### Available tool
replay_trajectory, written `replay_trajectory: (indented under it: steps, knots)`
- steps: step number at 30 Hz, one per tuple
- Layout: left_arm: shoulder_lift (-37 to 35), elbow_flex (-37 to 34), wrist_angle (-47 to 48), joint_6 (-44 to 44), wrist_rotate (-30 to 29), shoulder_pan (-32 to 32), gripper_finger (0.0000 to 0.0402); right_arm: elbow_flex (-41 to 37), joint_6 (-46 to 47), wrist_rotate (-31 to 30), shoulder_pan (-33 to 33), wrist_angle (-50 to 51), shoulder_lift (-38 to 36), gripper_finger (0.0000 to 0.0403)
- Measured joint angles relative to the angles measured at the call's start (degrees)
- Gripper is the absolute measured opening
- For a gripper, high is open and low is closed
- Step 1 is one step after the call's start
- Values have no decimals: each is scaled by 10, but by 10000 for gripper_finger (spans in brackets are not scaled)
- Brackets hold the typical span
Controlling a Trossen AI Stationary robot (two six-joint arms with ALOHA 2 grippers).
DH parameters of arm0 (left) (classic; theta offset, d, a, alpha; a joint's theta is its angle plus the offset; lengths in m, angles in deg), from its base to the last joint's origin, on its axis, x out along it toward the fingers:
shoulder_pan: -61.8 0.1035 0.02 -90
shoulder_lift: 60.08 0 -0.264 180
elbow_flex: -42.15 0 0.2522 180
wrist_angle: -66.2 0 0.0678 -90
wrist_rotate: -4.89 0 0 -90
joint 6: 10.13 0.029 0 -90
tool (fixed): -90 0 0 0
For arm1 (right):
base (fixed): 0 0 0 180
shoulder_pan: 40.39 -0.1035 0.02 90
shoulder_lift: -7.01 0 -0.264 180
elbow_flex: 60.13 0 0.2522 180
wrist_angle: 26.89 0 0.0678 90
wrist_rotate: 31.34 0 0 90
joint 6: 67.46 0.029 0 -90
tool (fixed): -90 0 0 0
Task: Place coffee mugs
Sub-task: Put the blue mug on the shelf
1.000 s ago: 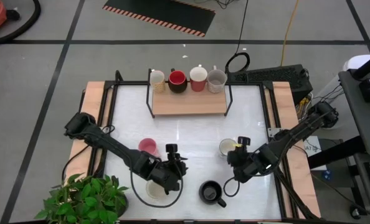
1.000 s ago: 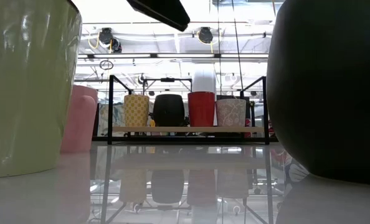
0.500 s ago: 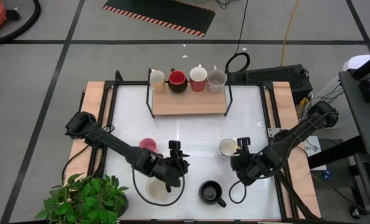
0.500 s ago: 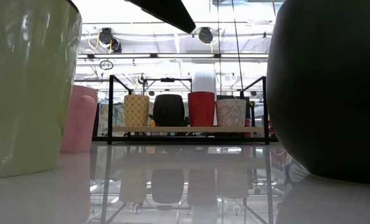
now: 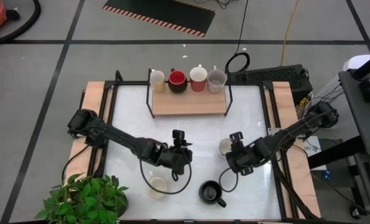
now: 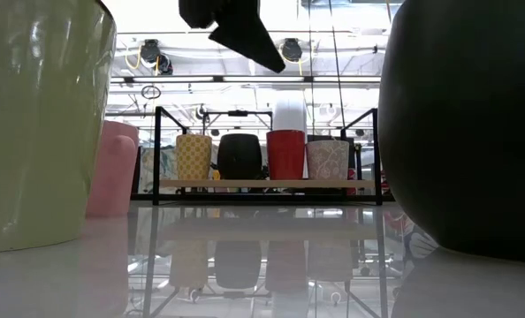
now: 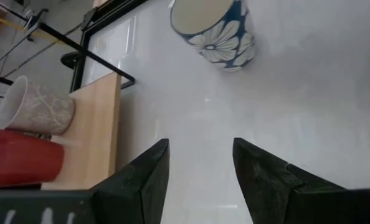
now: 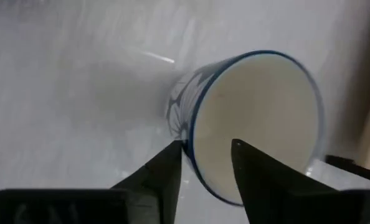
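Four coffee mugs (image 5: pixel 186 79) stand in a row on the wooden shelf (image 5: pixel 189 102) at the table's far edge. On the white table stand a cream mug (image 5: pixel 157 185), a black mug (image 5: pixel 210 191) and a blue-flowered mug (image 5: pixel 223 147). The pink mug (image 6: pixel 112 168) shows only in the low view. My right gripper (image 8: pixel 207 146) hangs open over the blue-flowered mug (image 8: pixel 260 106), one finger inside its mouth and one outside. My left gripper (image 7: pixel 200 146) hovers open above bare table at mid-table (image 5: pixel 186 155), pointing toward that mug (image 7: pixel 216 28). My right gripper comes down steeply from above, astride the blue-flowered mug's rim (image 8: pixel 194 146). One finger (image 8: pixel 169 165) is outside the wall and the other (image 8: pixel 250 165) is inside the mouth. The mug stands on the table. I cannot tell whether either finger touches it.
A green potted plant (image 5: pixel 85 198) stands at the table's near left corner. Black frame posts (image 5: pixel 151 93) flank the shelf, and free shelf board lies in front of the mugs. Bare table stretches between the shelf and both grippers.
My left gripper has swung toward the table's right and far side, rolling as it went. It has uncovered the cream mug, and its arm now hides the pink mug from above. My right gripper has rolled and gone toward the table's left, over the blue-flowered mug.
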Motion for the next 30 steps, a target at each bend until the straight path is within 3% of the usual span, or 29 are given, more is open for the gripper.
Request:
replay_trajectory:
  steps: [5, 10, 18, 24, 30]
  knots:
    - [0, 0, 0, 6, 0, 28, 182, -18, -47, 48, 33, -35, 0, 83]
    - [0, 0, 0, 16, 0, 55, 182, -22, -105, 49, 54, -33, 0, 13]
    - [-27, 0, 52, 23, -1, 74, 182, 13, -191, -11, 98, -91, 0, 6]
    - [-127, 0, 161, -98, -19, 66, 182, 18, -303, -15, 162, -218, 0, 6]
    - [-214, -51, 146, -153, -64, 19, 182, 18, -414, 2, 213, -377, 5, 6]
